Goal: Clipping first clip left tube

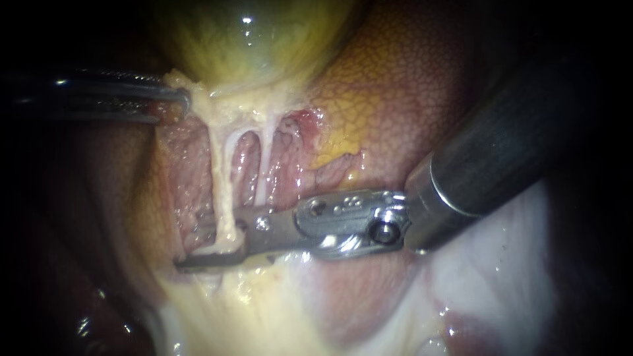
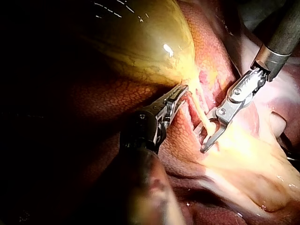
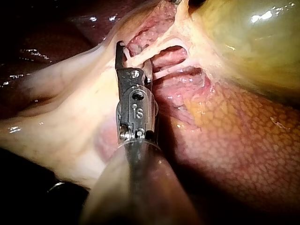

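Note:
Two pale tubes run down from the neck of the yellow-green gallbladder [image 1: 250,39]: the left tube [image 1: 221,178] and the right tube [image 1: 264,165]. My right instrument [image 1: 214,245] reaches in from the right, its open jaws straddling the lower end of the left tube, one jaw on each side. The left wrist view shows the gap between those jaws of my right instrument [image 2: 204,138], and the right wrist view shows my right instrument [image 3: 133,58] with the left tube [image 3: 140,55] crossing between them. My left instrument [image 1: 179,99] is shut on tissue at the gallbladder neck, holding it toward the left.
The mottled liver [image 1: 409,86] lies right of the tubes, behind my right instrument's dark shaft [image 1: 488,151]. Pale fatty tissue [image 1: 264,310] spreads below the jaws. Raw red liver bed [image 1: 191,171] shows behind and between the tubes.

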`<control>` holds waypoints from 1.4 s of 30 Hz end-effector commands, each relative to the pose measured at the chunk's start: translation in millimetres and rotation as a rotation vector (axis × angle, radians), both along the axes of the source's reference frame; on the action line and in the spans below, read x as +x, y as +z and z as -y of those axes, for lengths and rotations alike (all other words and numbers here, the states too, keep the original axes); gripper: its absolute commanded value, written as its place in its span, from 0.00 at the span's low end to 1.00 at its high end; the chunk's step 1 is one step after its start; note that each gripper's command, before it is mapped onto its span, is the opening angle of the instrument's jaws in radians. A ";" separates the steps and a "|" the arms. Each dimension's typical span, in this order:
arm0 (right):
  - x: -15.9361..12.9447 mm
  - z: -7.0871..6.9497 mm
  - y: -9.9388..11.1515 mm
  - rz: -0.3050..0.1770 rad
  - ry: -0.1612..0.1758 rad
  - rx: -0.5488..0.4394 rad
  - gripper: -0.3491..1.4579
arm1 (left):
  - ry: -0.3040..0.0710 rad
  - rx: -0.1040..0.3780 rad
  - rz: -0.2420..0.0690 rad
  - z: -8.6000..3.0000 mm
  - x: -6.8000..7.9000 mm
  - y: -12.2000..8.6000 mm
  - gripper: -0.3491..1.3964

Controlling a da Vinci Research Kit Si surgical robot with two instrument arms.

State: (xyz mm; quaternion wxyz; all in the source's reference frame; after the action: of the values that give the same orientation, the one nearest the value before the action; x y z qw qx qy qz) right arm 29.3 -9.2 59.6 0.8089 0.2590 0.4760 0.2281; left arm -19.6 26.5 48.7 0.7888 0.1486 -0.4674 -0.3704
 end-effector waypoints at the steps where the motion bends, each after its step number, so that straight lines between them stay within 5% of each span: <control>1: 0.0 0.0 0.0 0.000 0.000 0.000 0.23 | 0.000 0.000 0.000 0.0 0.0 0.0 0.00; 11: -0.3 -0.3 0.3 -0.001 0.004 -0.002 0.40 | 0.000 0.000 0.000 0.0 0.0 0.0 0.00; 21: -1.6 -1.3 0.6 -0.069 -0.001 0.005 0.46 | 0.001 0.000 0.001 0.0 0.0 0.0 0.00; 27: -2.9 -2.6 -0.3 -0.148 -0.024 0.034 0.46 | 0.001 0.000 0.001 0.0 0.0 0.0 0.00; 33: -5.0 -3.1 -0.6 -0.220 -0.085 0.051 0.46 | 0.001 0.000 0.001 0.0 0.0 0.0 0.00; 42: -5.4 -3.2 -0.2 -0.441 -0.172 0.172 0.44 | -0.001 -0.001 0.000 0.1 -0.2 0.2 0.00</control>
State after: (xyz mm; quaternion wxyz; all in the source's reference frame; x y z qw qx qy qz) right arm 23.9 -5.9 59.4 0.6665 0.4210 0.6004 0.1348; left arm -19.8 26.4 49.0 0.7887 0.1483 -0.4674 -0.3707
